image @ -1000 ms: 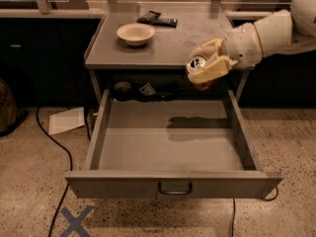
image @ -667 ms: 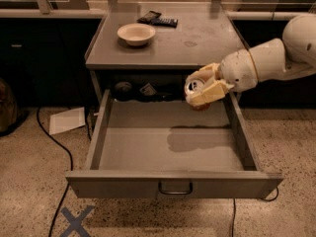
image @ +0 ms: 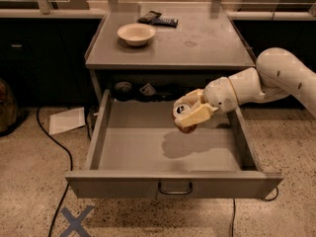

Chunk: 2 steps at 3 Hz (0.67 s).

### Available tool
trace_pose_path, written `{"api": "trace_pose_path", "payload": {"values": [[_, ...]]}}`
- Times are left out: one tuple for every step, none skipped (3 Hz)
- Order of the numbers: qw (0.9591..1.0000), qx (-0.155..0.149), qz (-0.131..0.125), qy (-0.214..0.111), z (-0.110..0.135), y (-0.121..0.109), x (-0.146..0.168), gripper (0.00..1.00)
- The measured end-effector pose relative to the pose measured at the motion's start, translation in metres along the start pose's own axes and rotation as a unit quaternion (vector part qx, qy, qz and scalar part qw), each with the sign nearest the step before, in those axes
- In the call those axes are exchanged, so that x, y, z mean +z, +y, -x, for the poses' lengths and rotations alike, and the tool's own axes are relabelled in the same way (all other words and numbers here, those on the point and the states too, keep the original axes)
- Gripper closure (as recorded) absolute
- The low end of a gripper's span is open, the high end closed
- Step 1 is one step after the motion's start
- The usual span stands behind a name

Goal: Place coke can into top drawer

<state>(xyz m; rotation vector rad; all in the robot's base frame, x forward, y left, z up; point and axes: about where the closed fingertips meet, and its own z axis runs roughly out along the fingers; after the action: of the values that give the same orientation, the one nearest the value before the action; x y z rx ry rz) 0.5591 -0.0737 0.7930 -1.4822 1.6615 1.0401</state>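
The cream fingers (image: 196, 116) are pinching the coke can (image: 182, 109) from two sides. One broad pad lies across its lower flank and the other shows behind it at 1 o'clock. The can is tilted: its silver top faces 10 o'clock and a sliver of red-orange base shows at 6 o'clock under the pad. The gripper (image: 185, 113) hangs in the air above the top drawer (image: 123, 147), over the right half of its floor and nearer the back than the front, touching neither the floor nor the walls. The white arm (image: 261, 80) reaches in from 3 o'clock and crosses above the drawer's right wall.

The can's shadow falls on the drawer floor directly at 6 o'clock from it. Bare grey floor runs from the can towards 9 o'clock as far as the left wall and towards 6 o'clock as far as the front panel. The panel's loop handle (image: 175, 188) sits at its centre. At the drawer's back edge, about 10 o'clock from the can, a few dark items (image: 123, 89) lie in the shadow under the tabletop (image: 202, 46).

On the tabletop, well apart from the gripper at 11 o'clock, stands a cream bowl (image: 136, 33). A dark flat packet (image: 157, 19) lies just beyond it.
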Motion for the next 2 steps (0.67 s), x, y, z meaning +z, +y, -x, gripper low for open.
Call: {"api": "trace_pose_path", "payload": {"values": [[1.0000,0.003,0.002,0.001,-0.010,-0.004,0.007,1.00],[0.9992,0.037,0.012,-0.004,-0.055,-0.019,0.027,1.00]]}}
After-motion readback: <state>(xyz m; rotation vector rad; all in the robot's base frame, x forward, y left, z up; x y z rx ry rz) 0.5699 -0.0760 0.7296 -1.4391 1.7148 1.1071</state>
